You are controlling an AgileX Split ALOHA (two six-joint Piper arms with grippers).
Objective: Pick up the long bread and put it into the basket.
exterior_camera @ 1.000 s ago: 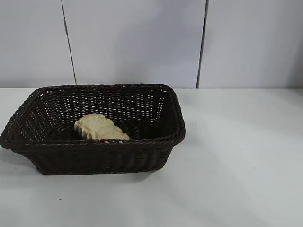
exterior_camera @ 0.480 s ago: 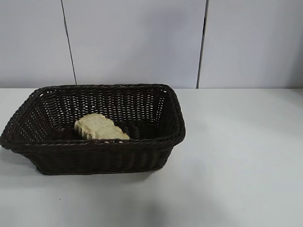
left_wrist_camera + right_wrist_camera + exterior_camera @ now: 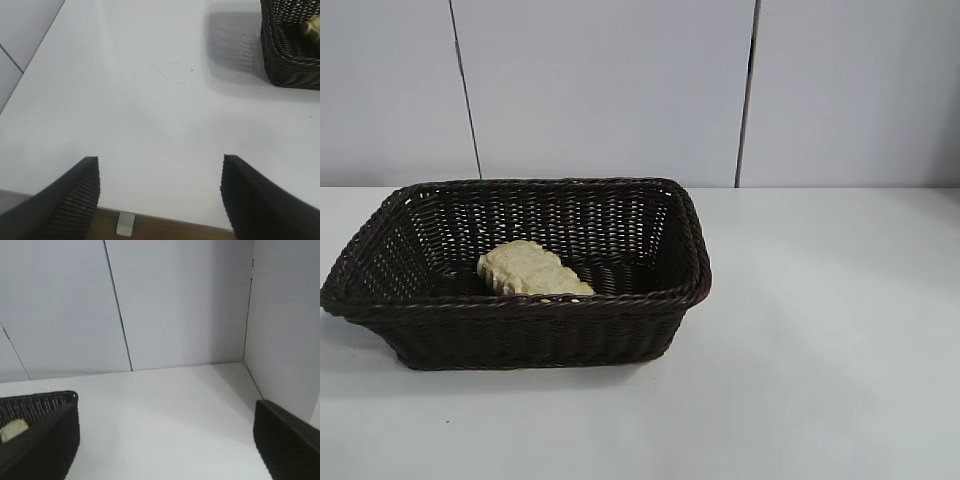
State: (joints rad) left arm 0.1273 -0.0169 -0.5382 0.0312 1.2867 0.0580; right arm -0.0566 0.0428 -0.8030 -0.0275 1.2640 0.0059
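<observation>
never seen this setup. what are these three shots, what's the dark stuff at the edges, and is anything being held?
It is a two-arm robot at a white table. One picture is from a fixed camera facing the table; no arm shows in it. The other two come from cameras on each arm's wrist.

The dark ridged shapes at the edges are each arm's own fingers. The left tool is open over bare table near its edge. The right tool is open too, looking across the table toward the wall. Neither holds anything.

On the table stands a dark wicker basket. The bread already lies inside it, near the front wall, so the job looks done and both arms are pulled back.
</observation>
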